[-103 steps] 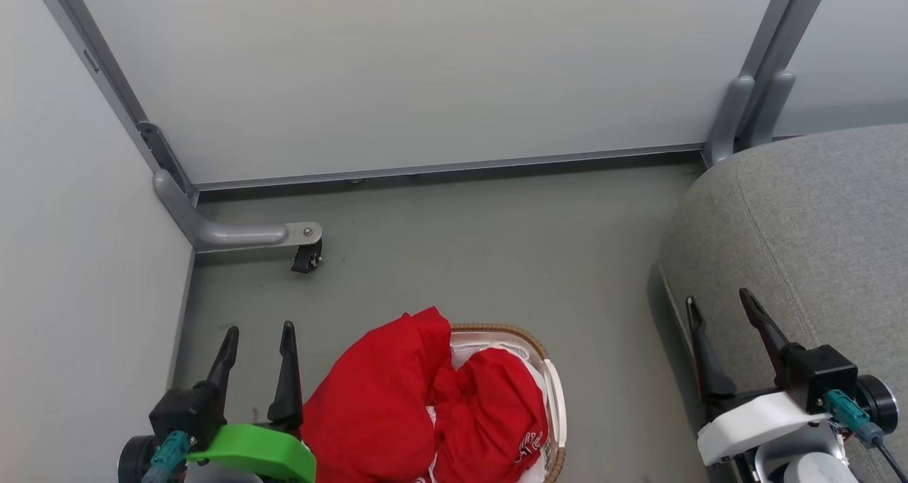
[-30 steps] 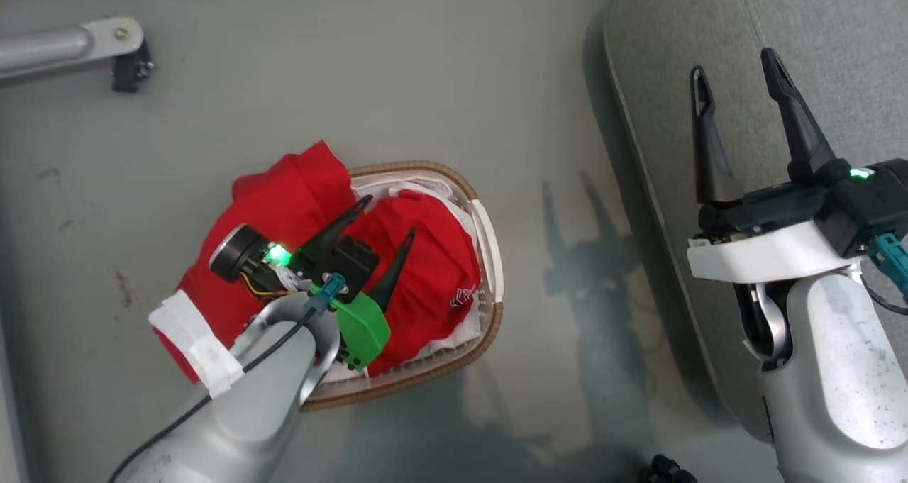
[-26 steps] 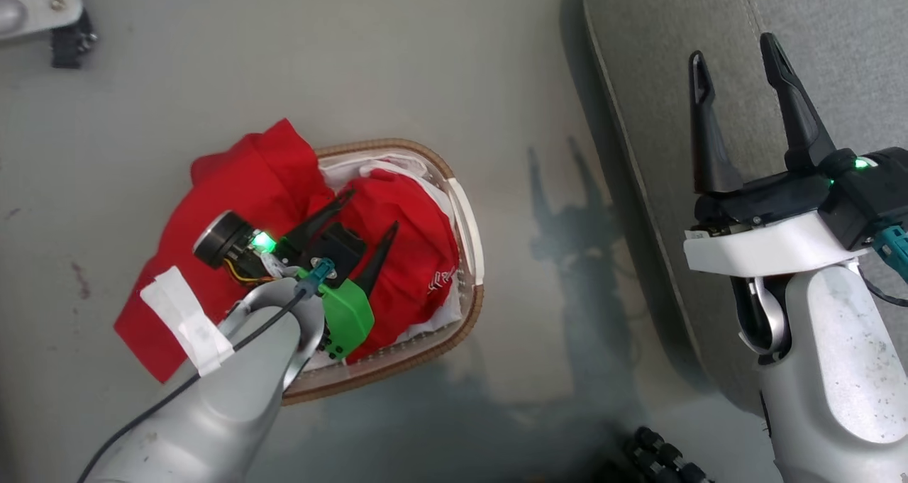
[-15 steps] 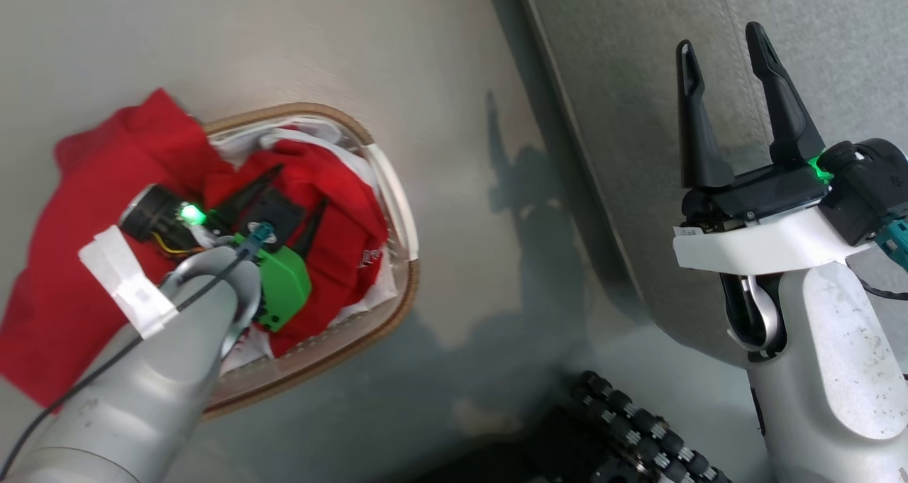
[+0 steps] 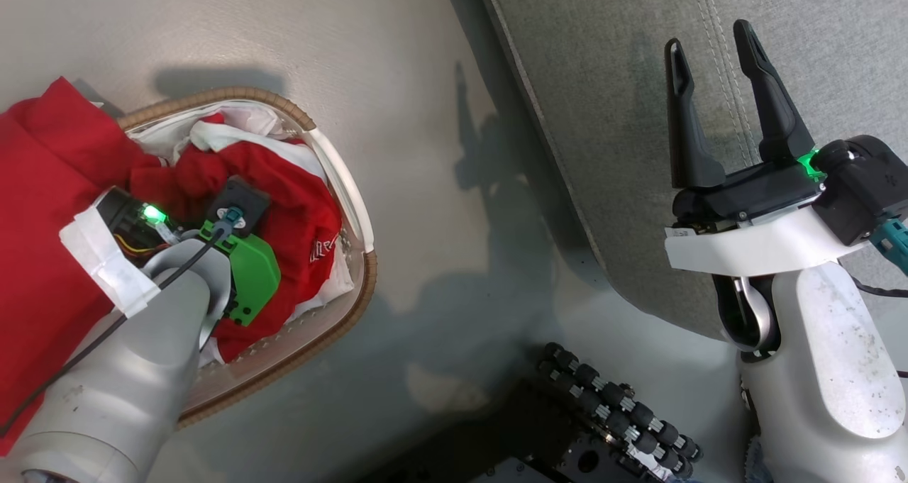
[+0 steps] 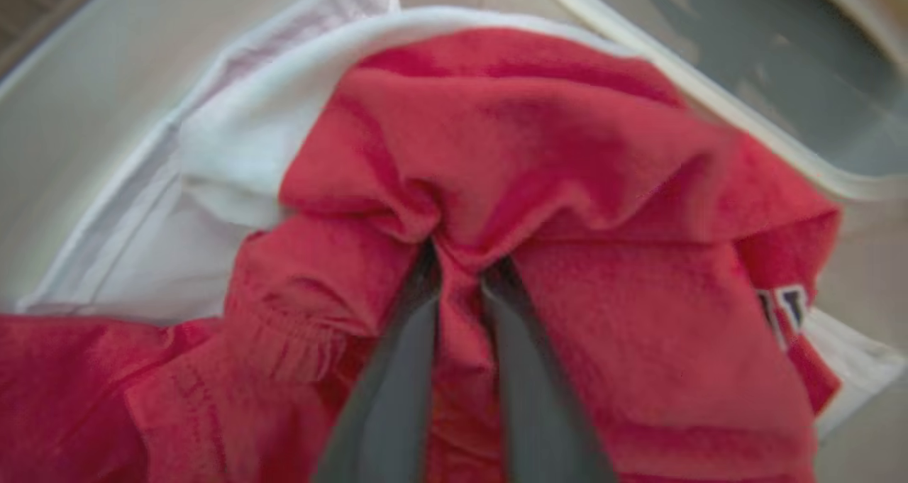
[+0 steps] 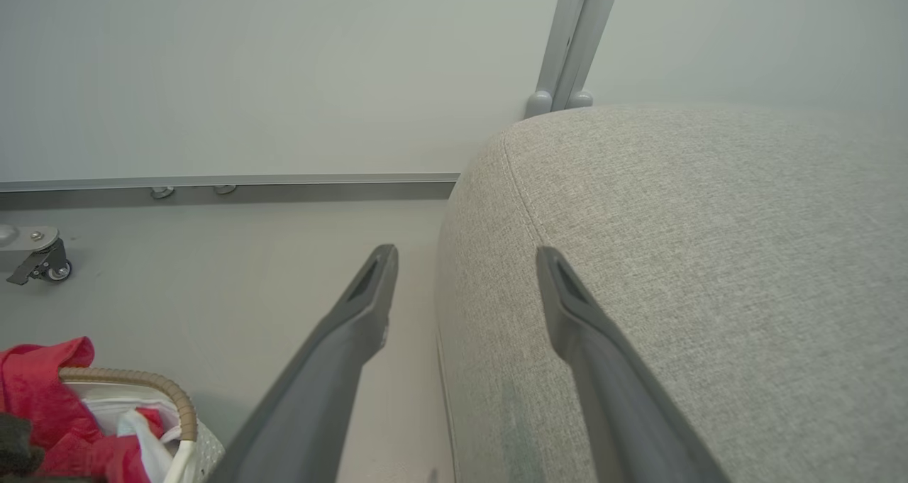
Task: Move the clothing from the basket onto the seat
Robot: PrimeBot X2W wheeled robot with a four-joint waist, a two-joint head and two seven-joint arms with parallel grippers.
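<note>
Two fingers of my left gripper (image 6: pixel 461 259) pinch a fold of the clothing (image 6: pixel 582 157), which lies in the basket (image 5: pixel 358 284) on the floor (image 5: pixel 425 79). My right gripper (image 5: pixel 704 35) is spread wide, empty, above the seat (image 5: pixel 596 128).

floor (image 5: pixel 425 43): grey (shadowed) | wall (image 7: pixel 284 64): pale panel | metal post (image 7: pixel 576 36)

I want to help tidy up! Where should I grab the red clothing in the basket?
Pinch a raised fold on top of the red clothing, coming down from above. It lies crumpled in the basket, so no flat edge shows, but its humps fit between fingers. The left gripper has one such fold between its fingers.
</note>
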